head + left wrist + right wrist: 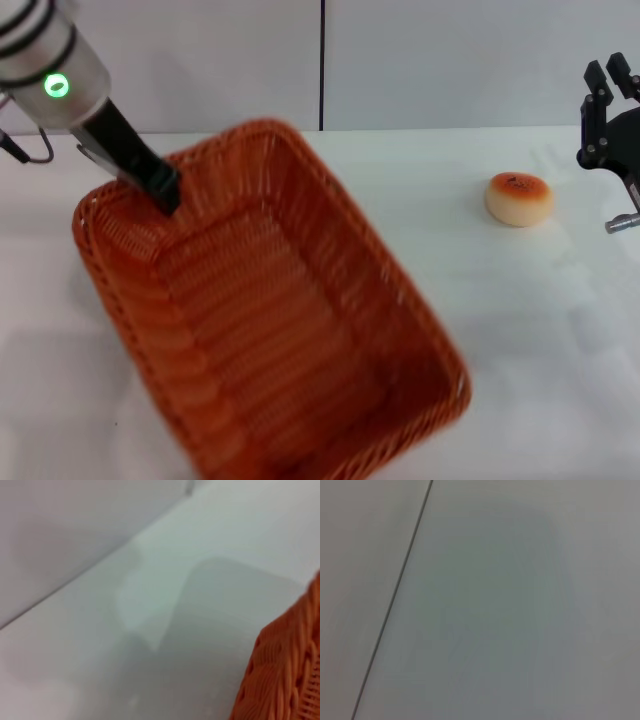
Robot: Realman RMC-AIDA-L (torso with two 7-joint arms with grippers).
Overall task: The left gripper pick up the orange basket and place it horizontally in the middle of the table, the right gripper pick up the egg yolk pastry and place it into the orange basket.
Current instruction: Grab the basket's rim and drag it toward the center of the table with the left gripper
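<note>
The orange basket (280, 330) fills the left and middle of the head view, lying diagonally over the table (540, 330), its outline blurred. My left gripper (165, 190) is shut on the basket's far left rim, reaching down from the upper left. A corner of the woven basket (285, 670) shows in the left wrist view. The egg yolk pastry (519, 197) sits alone on the table at the right. My right gripper (608, 72) hangs at the right edge, above and to the right of the pastry, mostly closed and holding nothing.
A pale wall with a dark vertical seam (322, 60) stands behind the table. The right arm's silver knob (622, 223) juts out close to the pastry. The right wrist view holds only a plain surface and a thin dark line (395, 595).
</note>
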